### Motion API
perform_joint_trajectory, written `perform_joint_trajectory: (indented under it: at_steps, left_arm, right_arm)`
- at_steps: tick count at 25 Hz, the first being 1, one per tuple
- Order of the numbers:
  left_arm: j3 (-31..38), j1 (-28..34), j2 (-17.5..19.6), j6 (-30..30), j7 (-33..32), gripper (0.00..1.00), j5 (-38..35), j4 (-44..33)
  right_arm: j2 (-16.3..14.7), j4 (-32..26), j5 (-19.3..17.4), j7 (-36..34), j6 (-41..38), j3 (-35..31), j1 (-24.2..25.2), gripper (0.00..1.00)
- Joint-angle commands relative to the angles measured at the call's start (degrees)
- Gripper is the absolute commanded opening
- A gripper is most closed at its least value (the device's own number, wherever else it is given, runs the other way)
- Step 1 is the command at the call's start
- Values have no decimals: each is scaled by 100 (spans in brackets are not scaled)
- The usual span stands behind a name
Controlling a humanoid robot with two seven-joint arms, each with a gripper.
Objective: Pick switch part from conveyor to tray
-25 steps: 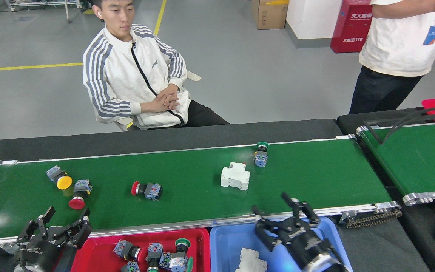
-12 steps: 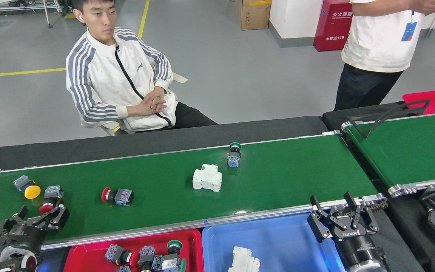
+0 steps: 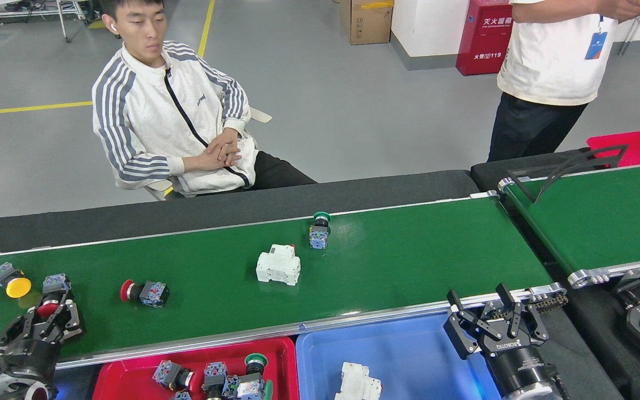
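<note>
Nearest the robot sat the red tray [image 3: 131,383], already holding several switch parts, and beside it the blue tray [image 3: 409,355] with one white breaker. The right gripper [image 3: 492,322] hovered over the blue tray's far right corner, its fingers [image 3: 456,311] spread wide and empty. The left gripper [image 3: 48,319] reached over the conveyor [image 3: 409,261], fingers closing on the red-capped switch part [image 3: 49,303]. To grip well, it should probably close squarely on the body, not the cap, before the belt carries the part away. Just beyond those fingers lay a yellow-capped switch [image 3: 11,280]; to their right lay another red switch [image 3: 145,291], then the white breaker [image 3: 278,266] and the green-capped switch [image 3: 319,230] farther off.
</note>
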Motion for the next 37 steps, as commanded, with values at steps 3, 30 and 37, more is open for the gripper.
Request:
perform_joint_trajectory:
  at_steps: [3, 30, 37]
  left_arm:
    - [18, 1279, -5, -1769, -5, 41, 541, -1744]
    - [264, 1314, -418, 1299, -322, 100, 146, -1867]
    - [221, -154, -172, 1360, -981, 100, 84, -716]
  right_arm:
    - [-237, -75, -16, 3, 71, -56, -74, 100]
    - [-281, -251, -16, 161, 71, -381, 295, 100]
    - [-272, -251, -16, 161, 71, -381, 295, 100]
